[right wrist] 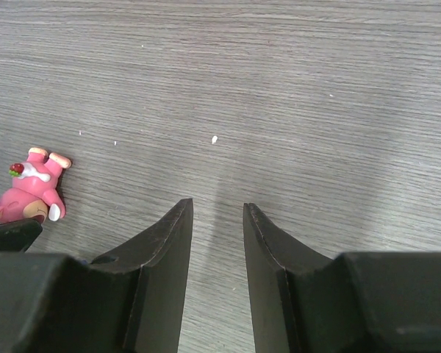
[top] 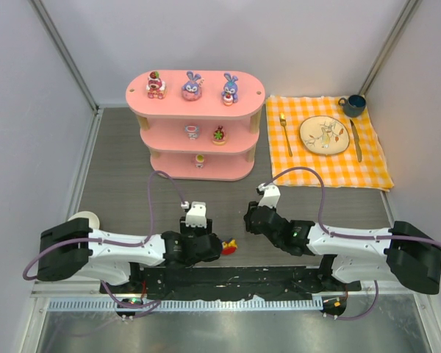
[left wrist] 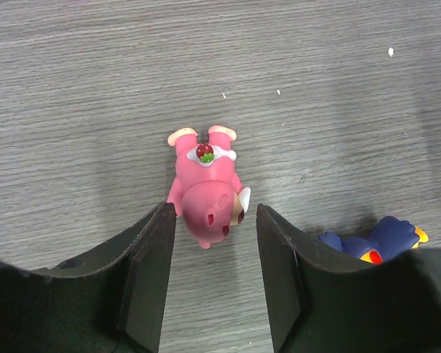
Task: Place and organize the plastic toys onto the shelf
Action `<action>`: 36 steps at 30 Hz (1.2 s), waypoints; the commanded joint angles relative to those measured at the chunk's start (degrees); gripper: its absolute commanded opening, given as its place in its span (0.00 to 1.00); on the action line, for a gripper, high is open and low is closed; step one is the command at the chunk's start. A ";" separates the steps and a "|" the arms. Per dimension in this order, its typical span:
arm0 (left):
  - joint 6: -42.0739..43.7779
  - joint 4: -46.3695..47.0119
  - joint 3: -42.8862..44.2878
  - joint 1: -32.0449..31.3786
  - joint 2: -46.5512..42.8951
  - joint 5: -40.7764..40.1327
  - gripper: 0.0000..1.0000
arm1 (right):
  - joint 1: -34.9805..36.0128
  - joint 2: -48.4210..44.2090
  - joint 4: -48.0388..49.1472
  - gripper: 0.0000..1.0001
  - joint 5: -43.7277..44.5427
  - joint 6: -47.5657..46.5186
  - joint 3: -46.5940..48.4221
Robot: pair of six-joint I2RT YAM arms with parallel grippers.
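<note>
The pink three-tier shelf [top: 140, 99] stands at the back centre with plastic toys on it. On top are a pink bear [top: 155, 84] and two blue-purple bunnies [top: 192, 86] [top: 230, 88]. Two small toys [top: 192, 131] [top: 219, 134] sit on the middle board and one [top: 199, 159] on the bottom. A pink toy [left wrist: 206, 187] [right wrist: 31, 193] lies on its back on the table. My left gripper [left wrist: 215, 209] [top: 214, 248] is open, its fingertips flanking the toy's head closely. A blue, red and yellow toy [left wrist: 375, 241] [top: 228, 246] lies just right of it. My right gripper [right wrist: 217, 206] [top: 250, 219] is open over bare table.
An orange checked cloth [top: 367, 165] at the back right carries a plate [top: 324, 135], a fork [top: 285, 132], a knife [top: 356, 140] and a blue cup [top: 353, 105]. A white bowl [top: 84, 218] sits by the left arm. Grey walls close in both sides.
</note>
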 commanded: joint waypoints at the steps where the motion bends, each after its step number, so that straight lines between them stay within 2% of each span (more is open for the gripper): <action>1: -0.36 2.22 -0.53 -0.31 -1.51 -2.04 0.52 | -0.12 0.07 1.07 0.40 0.84 1.33 -0.01; 9: -0.72 2.66 -0.97 -0.31 -0.55 -1.78 0.54 | -0.20 0.07 1.07 0.40 0.75 1.42 -0.09; 15: -0.45 3.10 -0.80 -0.31 0.15 -1.34 0.50 | -0.29 -0.10 0.98 0.40 0.66 1.50 -0.27; 36: -0.54 4.68 -1.68 -0.31 2.00 -0.37 0.49 | -0.64 -0.19 0.89 0.40 0.22 1.68 -0.36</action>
